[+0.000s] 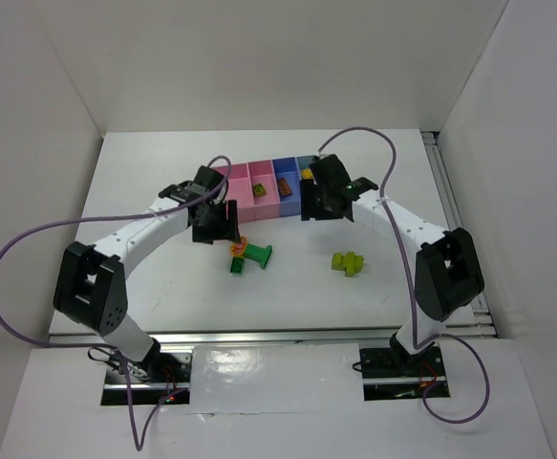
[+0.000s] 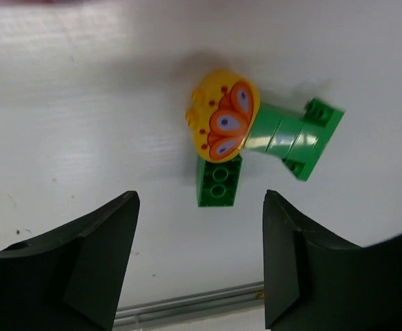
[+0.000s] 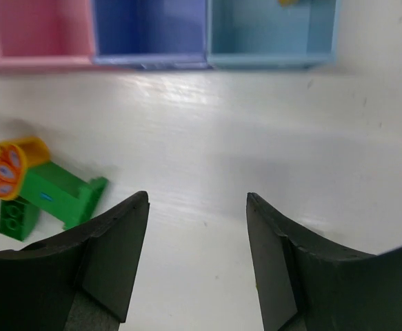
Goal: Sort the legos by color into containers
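- Legos (image 1: 249,256), dark green plastic bricks (image 2: 219,181) beside a yellow flower-printed piece (image 2: 221,117), are lying unsorted near the joined pink, purple and blue bins (image 1: 268,208).
- Left black gripper (image 2: 199,214) is hovering over them, jaws wide and empty, apparently lining up a pick.
- Right black gripper (image 3: 196,207) is hanging by the bins, parted, empty.

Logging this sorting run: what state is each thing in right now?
Left gripper: jaws open, empty.
Right gripper: jaws open, empty.
Flower-topped green piece: lying on its side on the table, unsorted.
Small green brick: studs up, touching that piece.
Lime piece: loose, unsorted.
Bins: open, partly filled.
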